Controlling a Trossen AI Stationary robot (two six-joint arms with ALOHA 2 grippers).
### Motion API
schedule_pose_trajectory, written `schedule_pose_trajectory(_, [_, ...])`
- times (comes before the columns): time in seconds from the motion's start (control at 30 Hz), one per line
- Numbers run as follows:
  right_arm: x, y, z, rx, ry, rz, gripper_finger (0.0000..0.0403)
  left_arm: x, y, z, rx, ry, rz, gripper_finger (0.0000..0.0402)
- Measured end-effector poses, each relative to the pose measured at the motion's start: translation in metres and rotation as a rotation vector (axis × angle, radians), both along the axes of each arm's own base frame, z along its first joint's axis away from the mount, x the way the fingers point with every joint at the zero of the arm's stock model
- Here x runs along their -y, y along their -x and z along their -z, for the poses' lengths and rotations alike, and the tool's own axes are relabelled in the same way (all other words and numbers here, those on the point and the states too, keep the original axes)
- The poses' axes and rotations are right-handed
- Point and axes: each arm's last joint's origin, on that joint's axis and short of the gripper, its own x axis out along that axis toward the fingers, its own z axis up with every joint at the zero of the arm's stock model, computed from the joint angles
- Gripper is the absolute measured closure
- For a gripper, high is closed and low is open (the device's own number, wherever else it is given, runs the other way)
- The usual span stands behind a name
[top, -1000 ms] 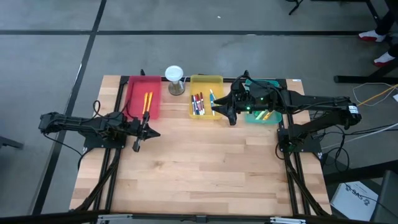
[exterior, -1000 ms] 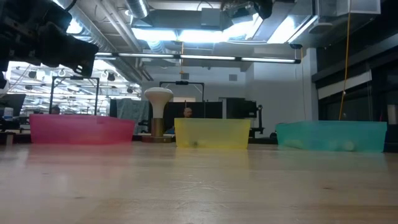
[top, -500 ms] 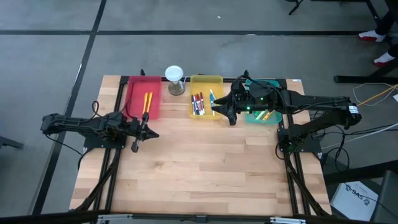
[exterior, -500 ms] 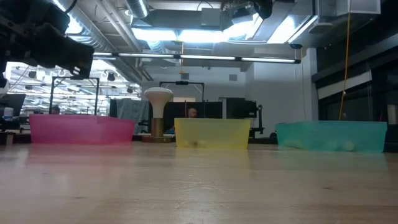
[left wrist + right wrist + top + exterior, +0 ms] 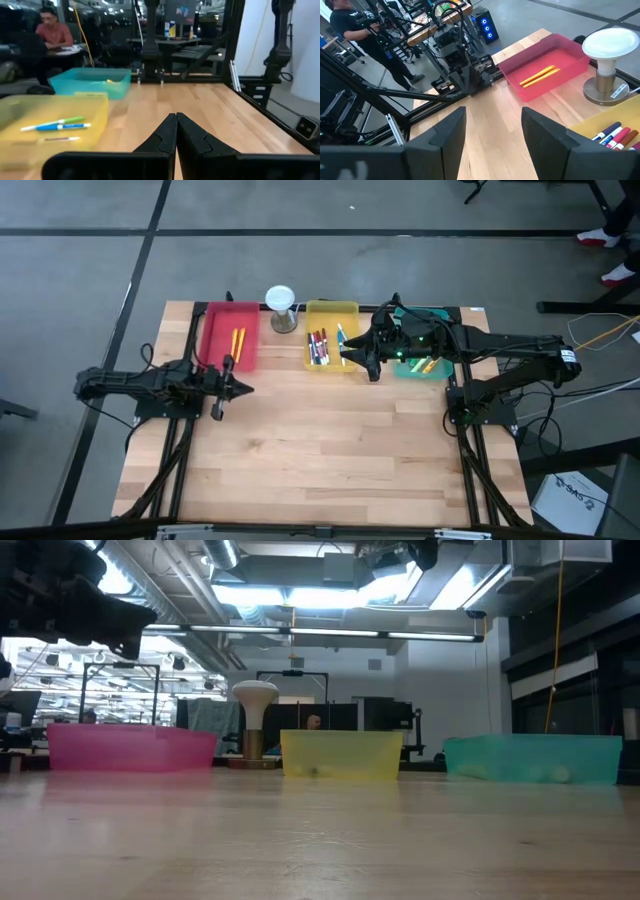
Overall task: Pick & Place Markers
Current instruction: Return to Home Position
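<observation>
Markers lie in three trays along the table's far edge. Two orange ones [image 5: 238, 342] are in the red tray [image 5: 215, 340]. Red, blue and white ones [image 5: 318, 345] are in the yellow tray [image 5: 332, 308]. Yellow and green ones [image 5: 428, 365] are in the teal tray [image 5: 440, 313]. My left gripper [image 5: 246, 389] is shut on nothing, just near of the red tray's near edge; its joined fingertips [image 5: 176, 131] point level toward the table's right. My right gripper [image 5: 358, 362] hangs open high above the yellow tray's near right corner, its fingers [image 5: 451, 131] wide apart with nothing between them.
A white-topped hourglass-like object [image 5: 281, 307] stands between the red and yellow trays. The bare wooden tabletop [image 5: 330, 450] stretches from the trays to the near edge. Black frame rails [image 5: 180, 450] run under both arms. A person [image 5: 50, 30] sits beyond the table.
My left arm has folded back a little, and its shut gripper has tipped up toward level while keeping its place near the red tray.
</observation>
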Motion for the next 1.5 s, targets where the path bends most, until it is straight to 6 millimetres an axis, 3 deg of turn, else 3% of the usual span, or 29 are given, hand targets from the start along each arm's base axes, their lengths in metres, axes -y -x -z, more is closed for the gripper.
schedule_pose_trajectory(0.63, [0.0000,-0.0001,0.0001,-0.001,-0.001,0.001,0.0214,-0.0017,0.0026,-0.0002,0.009,0.015,-0.057,0.0400])
schedule_pose_trajectory(1.17, [0.0000,-0.0001,0.0001,-0.016,0.125,-0.032,0.0214,-0.0017,0.0026,-0.0001,0.001,0.342,-0.054,0.0399])
schedule_pose_trajectory(1.33, [0.0001,-0.0001,0.0000,-0.026,0.213,-0.055,0.0222,-0.0017,0.0019,0.0007,-0.007,0.237,-0.056,0.0397])
schedule_pose_trajectory(1.5, [0.0002,-0.0012,-0.0046,0.014,0.283,-0.064,0.0257,-0.0017,0.0016,0.0011,-0.010,0.105,-0.057,0.0396])
